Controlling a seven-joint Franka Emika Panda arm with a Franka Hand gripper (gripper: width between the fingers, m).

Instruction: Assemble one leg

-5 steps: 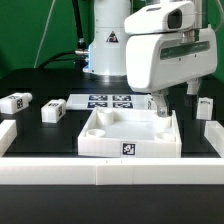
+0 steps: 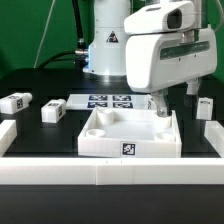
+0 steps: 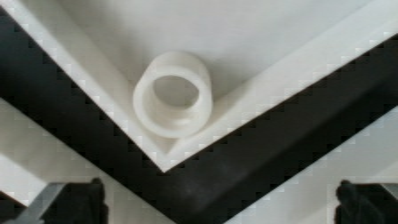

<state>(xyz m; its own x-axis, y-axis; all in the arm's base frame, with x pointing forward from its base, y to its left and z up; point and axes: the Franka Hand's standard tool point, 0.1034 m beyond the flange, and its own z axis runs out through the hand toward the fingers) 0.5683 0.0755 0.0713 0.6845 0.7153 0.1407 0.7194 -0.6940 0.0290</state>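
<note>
A: What sort of place is this?

B: A robotics lab, set up as a test cell. A white robot arm [image 2: 165,50] stands over a black table [image 2: 30,125], and its base [image 2: 108,40] wears a triangular warning label.

A: Could it be a workshop?

B: It reads as a lab rig. The marker board [image 2: 108,101] lies flat on the table with several tags, and a low white wall [image 2: 110,172] fences the work area. The furniture parts carry tags too: 1 on the white tray-like piece [image 2: 110,150], 1 on a leg [image 2: 16,102].

A: And behind?

B: A green backdrop, with a black cable [image 2: 62,48] near the base.
</note>
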